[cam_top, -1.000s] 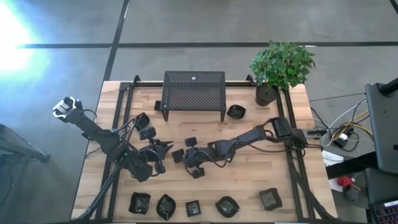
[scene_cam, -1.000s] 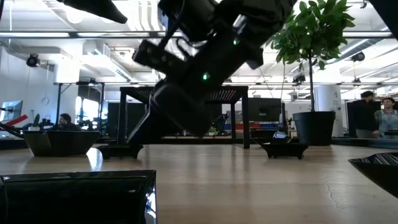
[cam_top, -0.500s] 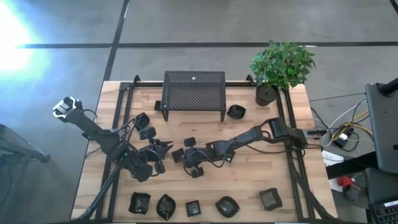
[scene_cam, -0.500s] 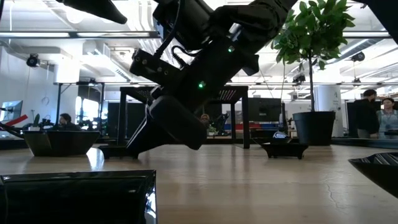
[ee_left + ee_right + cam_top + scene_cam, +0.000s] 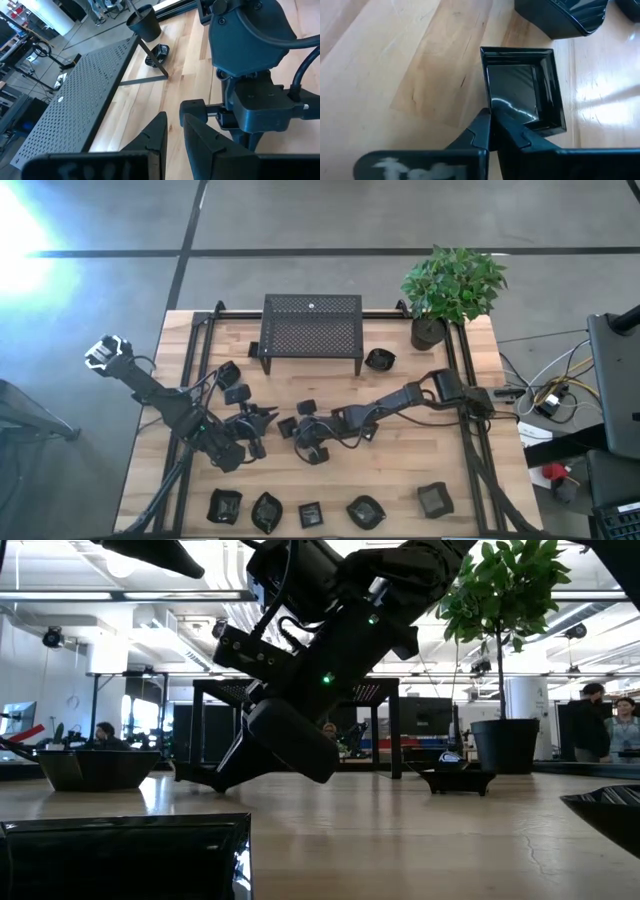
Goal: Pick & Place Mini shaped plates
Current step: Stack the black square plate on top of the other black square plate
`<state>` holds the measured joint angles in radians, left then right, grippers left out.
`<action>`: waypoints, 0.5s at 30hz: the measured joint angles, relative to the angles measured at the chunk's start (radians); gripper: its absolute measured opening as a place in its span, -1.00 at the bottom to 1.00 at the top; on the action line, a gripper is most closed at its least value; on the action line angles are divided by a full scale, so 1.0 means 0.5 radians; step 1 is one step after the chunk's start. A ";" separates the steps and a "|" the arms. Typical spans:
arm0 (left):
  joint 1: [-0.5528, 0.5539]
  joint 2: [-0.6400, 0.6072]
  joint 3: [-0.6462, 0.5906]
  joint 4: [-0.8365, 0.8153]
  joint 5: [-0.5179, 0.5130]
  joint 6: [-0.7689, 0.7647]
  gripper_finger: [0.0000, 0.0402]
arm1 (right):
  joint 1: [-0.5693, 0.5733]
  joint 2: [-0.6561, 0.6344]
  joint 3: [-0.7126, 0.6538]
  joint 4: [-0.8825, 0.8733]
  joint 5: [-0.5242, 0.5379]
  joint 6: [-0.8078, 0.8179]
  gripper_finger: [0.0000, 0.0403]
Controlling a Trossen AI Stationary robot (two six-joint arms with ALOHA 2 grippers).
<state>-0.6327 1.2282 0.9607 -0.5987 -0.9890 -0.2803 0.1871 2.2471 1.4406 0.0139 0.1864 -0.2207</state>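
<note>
A small square black glossy plate [image 5: 522, 90] lies on the wooden table [image 5: 400, 470] near its middle, also seen in the high view [image 5: 285, 428]. My right gripper [image 5: 492, 116] reaches in from the table's right, slanting down, and is shut on that plate's rim. My left gripper [image 5: 174, 120] hovers just left of it [image 5: 267, 416], a narrow gap between its fingers and only wood showing through. Several more mini plates lie loose around both grippers, one [image 5: 560, 17] just beyond the square plate. My right gripper pinches the square plate's side wall [image 5: 489, 102] close to its near corner, one finger inside the dish and one outside. The fingers come slanting down from the table's right side. The plate looks tipped, its left side raised off the table.
A black mesh stand [image 5: 311, 332] stands at the far middle, a potted plant [image 5: 430, 330] at the far right, a round dish [image 5: 379, 360] between them. Several plates [image 5: 311, 515] line the near edge. Others [image 5: 238, 393] lie left of centre. Bare wood lies at right.
My right gripper has closed its fingers onto the square plate's wall, staying near the same spot. My left arm has kept still.
</note>
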 joint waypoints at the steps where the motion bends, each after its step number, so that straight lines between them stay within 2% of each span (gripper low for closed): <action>1: 0.001 0.000 0.000 0.000 0.000 0.000 -0.70 | 0.001 0.000 0.000 0.000 0.003 0.001 -0.95; 9: 0.001 0.000 0.000 0.000 0.000 0.002 -0.70 | 0.094 -0.065 0.061 -0.279 0.271 0.067 -0.96; 15: 0.001 0.000 0.001 -0.002 0.000 0.002 -0.70 | 0.179 -0.152 0.134 -0.649 0.355 0.411 -0.96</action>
<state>-0.6323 1.2282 0.9611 -0.5995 -0.9890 -0.2790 0.2764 2.1712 1.5075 -0.3106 0.3641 -0.0151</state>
